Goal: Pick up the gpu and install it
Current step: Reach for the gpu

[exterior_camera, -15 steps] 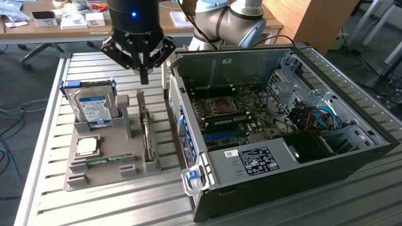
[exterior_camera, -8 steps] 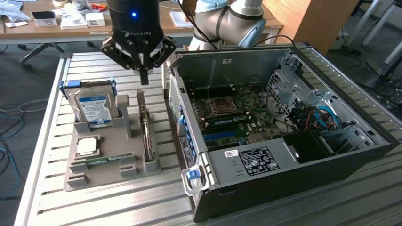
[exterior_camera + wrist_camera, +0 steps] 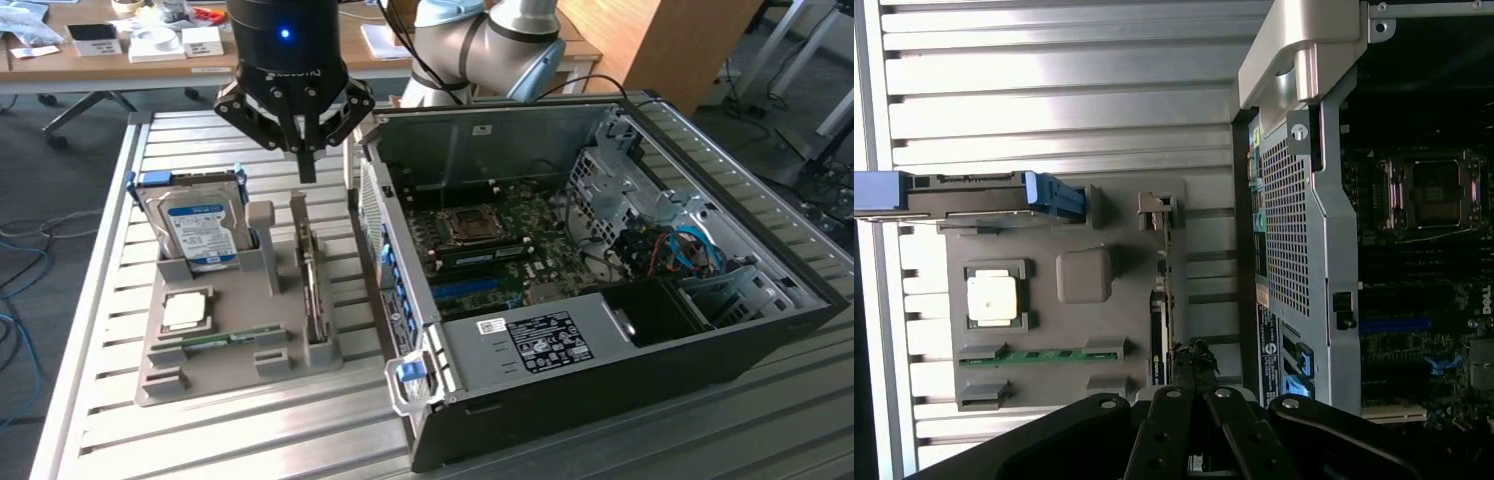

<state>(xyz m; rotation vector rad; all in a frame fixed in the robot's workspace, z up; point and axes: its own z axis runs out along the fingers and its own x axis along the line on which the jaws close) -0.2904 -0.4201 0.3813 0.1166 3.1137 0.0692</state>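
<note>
The gpu (image 3: 311, 280) is a thin dark card standing on its edge in a slot of the grey holder tray (image 3: 214, 375), on the side nearest the computer case. In the wrist view the gpu (image 3: 1166, 290) shows edge-on as a narrow strip. My gripper (image 3: 306, 170) hangs above the card's far end, its fingers pressed together and pointing down, with nothing between them. A gap separates it from the card. The wrist view has the gripper (image 3: 1194, 362) tips meeting over the card's line.
The open computer case (image 3: 747, 300) lies to the exterior view's right of the tray, motherboard (image 3: 501, 240) exposed. The tray also holds a blue-labelled hard drive (image 3: 200, 225), a processor (image 3: 184, 310) and a green memory stick (image 3: 214, 340). All rest on a slatted metal table (image 3: 267, 440).
</note>
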